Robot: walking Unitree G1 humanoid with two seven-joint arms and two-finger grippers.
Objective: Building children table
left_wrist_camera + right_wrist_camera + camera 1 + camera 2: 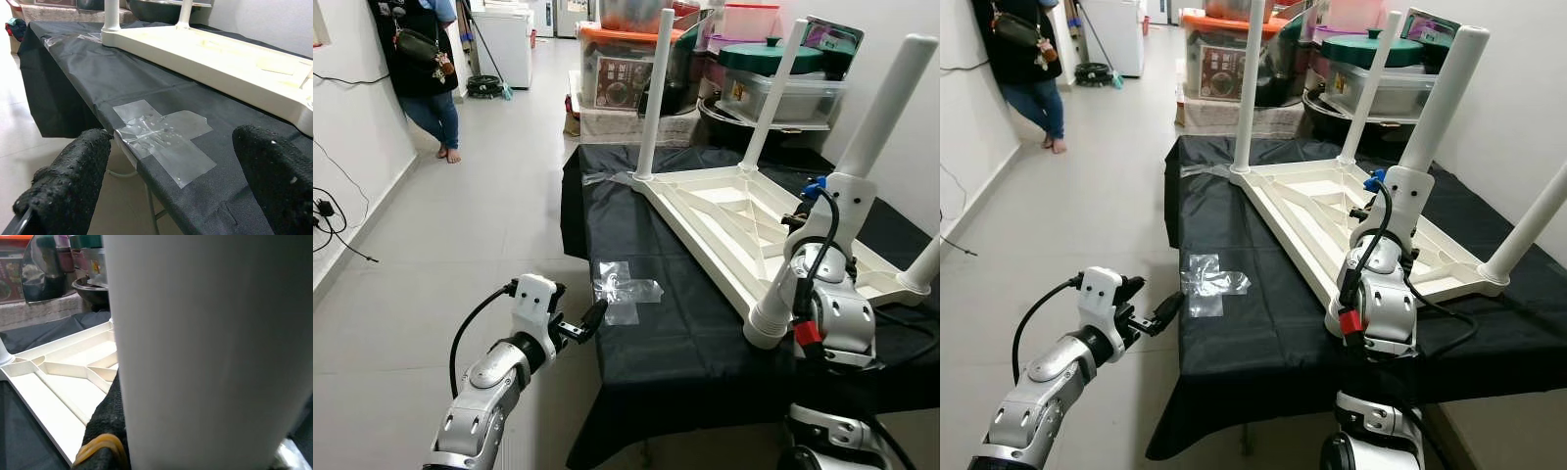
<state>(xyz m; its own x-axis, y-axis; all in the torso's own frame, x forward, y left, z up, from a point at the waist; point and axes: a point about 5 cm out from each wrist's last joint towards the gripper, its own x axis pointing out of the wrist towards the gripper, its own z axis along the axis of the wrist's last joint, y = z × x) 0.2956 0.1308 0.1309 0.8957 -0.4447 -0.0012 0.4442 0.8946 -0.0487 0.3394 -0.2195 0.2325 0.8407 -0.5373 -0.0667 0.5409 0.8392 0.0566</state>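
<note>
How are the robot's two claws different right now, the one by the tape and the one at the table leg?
The left claw is open and holds nothing; the right claw is closed on a white leg of the upturned table. The left claw hangs off the edge of the black cloth, pointing at the clear tape; the right claw is over the cloth, at the tabletop's near corner. Both have black fingers.

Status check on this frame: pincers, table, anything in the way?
Right pincer shut on near table leg. Left pincer open, at the black cloth's edge by the clear tape. Upturned table, four legs up. Nothing blocking.
</note>
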